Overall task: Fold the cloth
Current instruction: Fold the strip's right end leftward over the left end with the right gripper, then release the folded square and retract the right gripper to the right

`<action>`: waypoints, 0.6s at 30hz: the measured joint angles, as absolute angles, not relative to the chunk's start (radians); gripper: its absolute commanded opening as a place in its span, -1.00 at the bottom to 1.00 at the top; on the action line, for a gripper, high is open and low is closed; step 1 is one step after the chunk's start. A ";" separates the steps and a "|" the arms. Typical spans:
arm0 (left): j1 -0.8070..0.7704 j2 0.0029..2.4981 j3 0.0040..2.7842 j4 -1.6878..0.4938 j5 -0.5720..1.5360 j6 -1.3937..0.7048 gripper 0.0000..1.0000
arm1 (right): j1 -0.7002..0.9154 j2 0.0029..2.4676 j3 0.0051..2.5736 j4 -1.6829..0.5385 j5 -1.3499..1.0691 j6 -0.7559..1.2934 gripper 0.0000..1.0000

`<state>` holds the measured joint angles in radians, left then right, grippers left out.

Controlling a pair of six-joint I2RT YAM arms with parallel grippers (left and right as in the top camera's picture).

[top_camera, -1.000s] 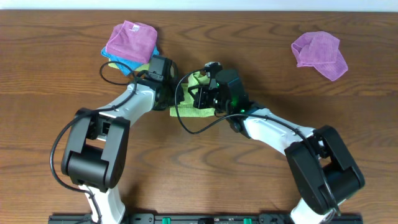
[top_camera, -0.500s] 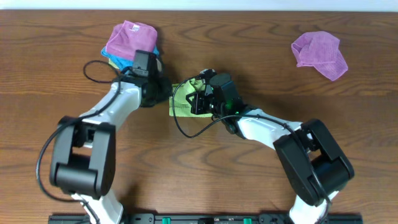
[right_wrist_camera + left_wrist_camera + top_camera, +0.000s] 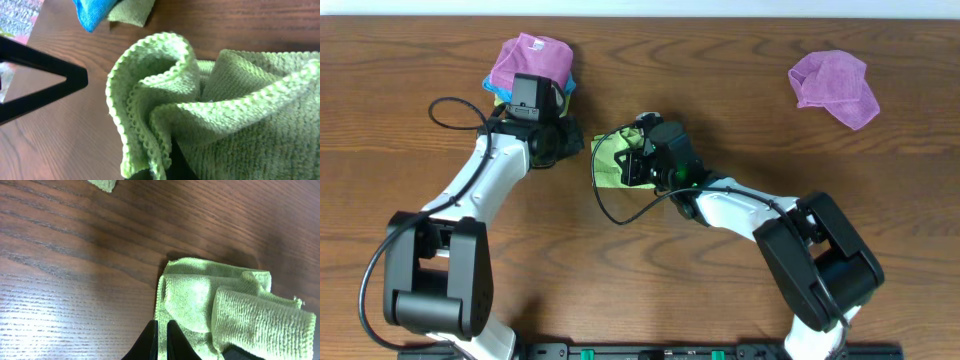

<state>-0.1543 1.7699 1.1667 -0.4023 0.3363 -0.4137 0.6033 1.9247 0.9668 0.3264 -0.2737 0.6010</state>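
The green cloth [image 3: 608, 160] lies partly folded on the wooden table, just left of centre. My right gripper [image 3: 638, 163] is shut on a bunched, raised fold of it; in the right wrist view the cloth [image 3: 210, 115] fills the middle and right of the frame and partly hides the fingers [image 3: 165, 167]. My left gripper [image 3: 566, 136] is nearly shut and empty, a little to the left of the cloth. In the left wrist view its fingertips [image 3: 160, 336] sit by the left edge of the cloth [image 3: 200, 300], which shows a doubled-over flap on the right.
A stack of folded cloths, purple [image 3: 530, 62] over blue [image 3: 510, 98], lies at the back left, close to the left arm. A crumpled purple cloth [image 3: 834, 86] lies at the back right. The blue cloth also shows in the right wrist view [image 3: 92, 12].
My left gripper has drawn back up and to the left, off the green cloth. My right gripper has moved left with the cloth's fold in it.
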 measured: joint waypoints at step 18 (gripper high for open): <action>-0.084 1.720 1.167 -0.442 0.337 -0.392 -0.74 | 0.655 1.937 1.022 0.383 -0.390 0.601 -0.24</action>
